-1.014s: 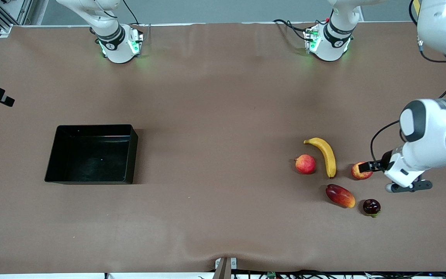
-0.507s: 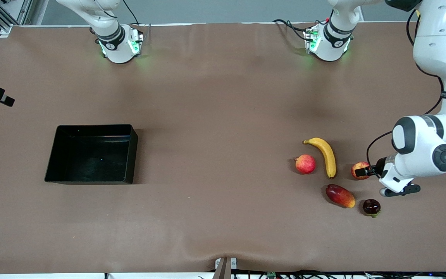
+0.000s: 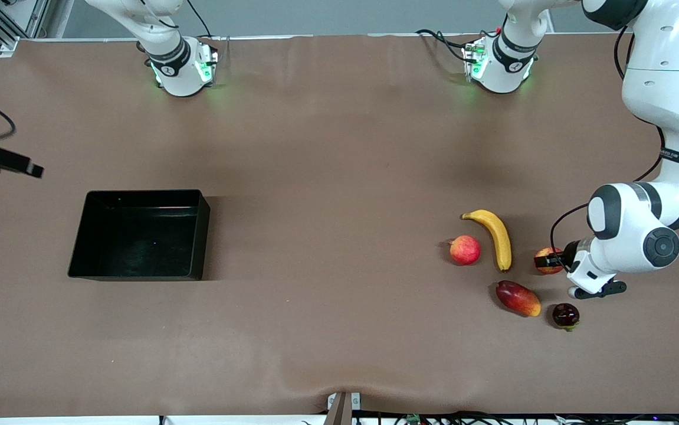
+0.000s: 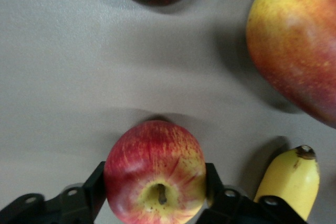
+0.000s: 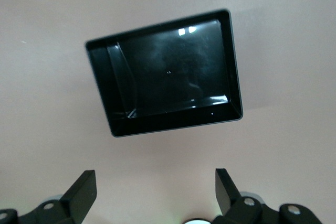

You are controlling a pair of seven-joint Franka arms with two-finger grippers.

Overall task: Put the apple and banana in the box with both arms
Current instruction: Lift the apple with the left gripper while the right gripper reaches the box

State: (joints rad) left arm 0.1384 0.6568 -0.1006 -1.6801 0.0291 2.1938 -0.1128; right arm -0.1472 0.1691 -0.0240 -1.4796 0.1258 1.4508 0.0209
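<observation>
Red-yellow apple (image 4: 152, 166) sits on the table (image 3: 327, 177) beside the banana (image 3: 497, 237), toward the left arm's end. Left end effector (image 3: 553, 260), wide a second ago, has narrowed onto the apple's sides, so the grasp looks made and the lift comes next. Left arm is folded low, wrist level. Right end effector (image 5: 155, 182) moves wide, high over the table, toward the box (image 3: 138, 192).

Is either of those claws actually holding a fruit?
The left gripper has its fingers against the apple, on its two sides, on the table. The right gripper holds nothing.
</observation>
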